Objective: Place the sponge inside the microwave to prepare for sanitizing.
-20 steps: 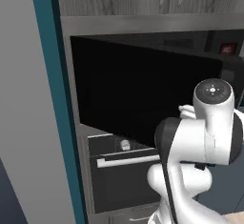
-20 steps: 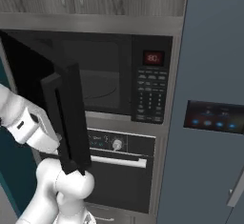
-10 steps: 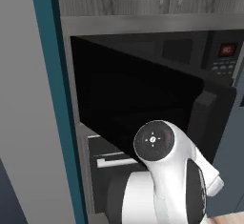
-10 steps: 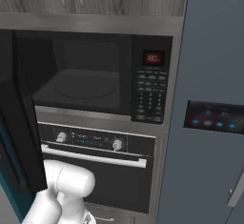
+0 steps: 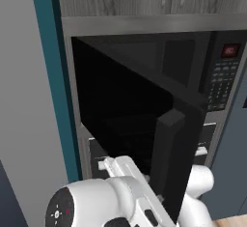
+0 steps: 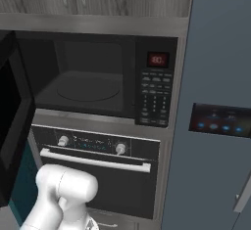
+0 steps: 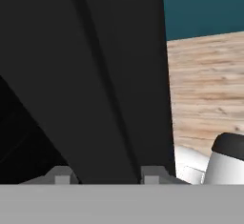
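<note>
The microwave (image 6: 93,43) is built into the wall unit, with its cavity and round turntable exposed. Its wide black door (image 5: 125,124) stands swung out to the left, the handle block (image 5: 169,124) at its free edge. My gripper (image 7: 106,173) is low down by that door; in the hand view the dark door slab runs up between the two fingertips (image 7: 59,173), which sit against it on either side. The sponge is out of view.
A black oven (image 6: 98,165) with two knobs and a bar handle sits under the microwave. The keypad with red display (image 6: 154,94) is right of the cavity. A tall grey-blue panel (image 6: 215,121) stands at the right. Wood surface (image 7: 205,85) lies beyond the door.
The microwave door has swung much wider to the left, baring the cavity. My arm has dropped lower and moved left with it.
</note>
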